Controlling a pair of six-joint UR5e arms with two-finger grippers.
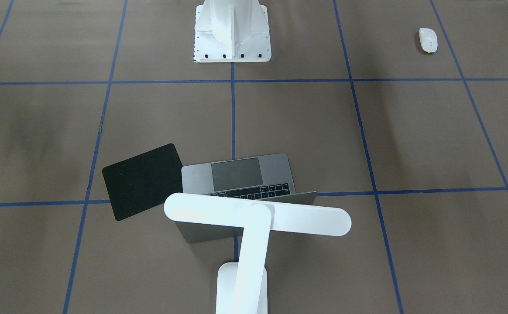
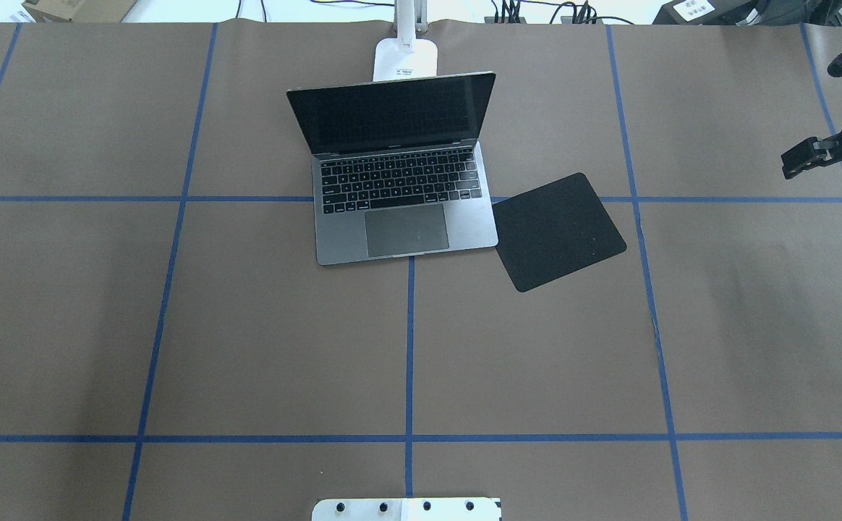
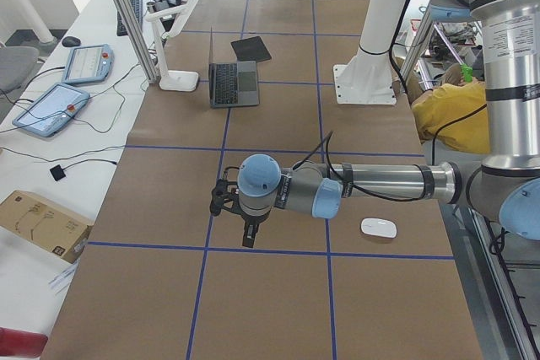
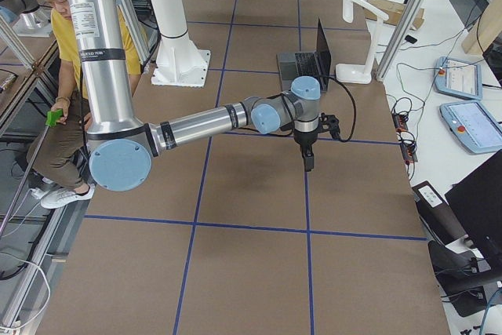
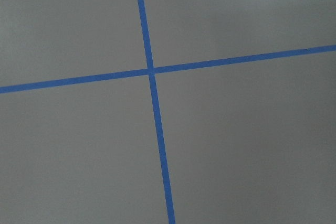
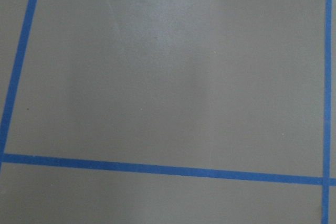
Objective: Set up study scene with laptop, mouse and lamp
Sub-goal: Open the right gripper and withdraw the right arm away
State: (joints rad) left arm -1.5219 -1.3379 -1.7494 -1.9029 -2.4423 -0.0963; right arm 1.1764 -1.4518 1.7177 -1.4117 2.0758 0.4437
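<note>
The laptop (image 2: 421, 231) stands open at the table's far middle, its keyboard facing the robot. The lamp (image 1: 257, 216) stands just behind it, its bar head over the lid. The mouse (image 1: 428, 39) lies alone near the robot on its left side and also shows in the exterior left view (image 3: 379, 228). My left gripper (image 3: 248, 240) points down over bare table, away from the mouse; I cannot tell if it is open. My right gripper (image 4: 307, 164) points down over bare table at the right end, well clear of the laptop; its jaws are unclear. Both wrist views show only table.
A flat black pad (image 2: 558, 230) lies tilted beside the laptop on the robot's right. The white bolted pedestal (image 1: 232, 41) stands at the robot's edge. Blue tape lines (image 5: 152, 72) grid the brown table cover. A person (image 4: 47, 5) sits beside the robot.
</note>
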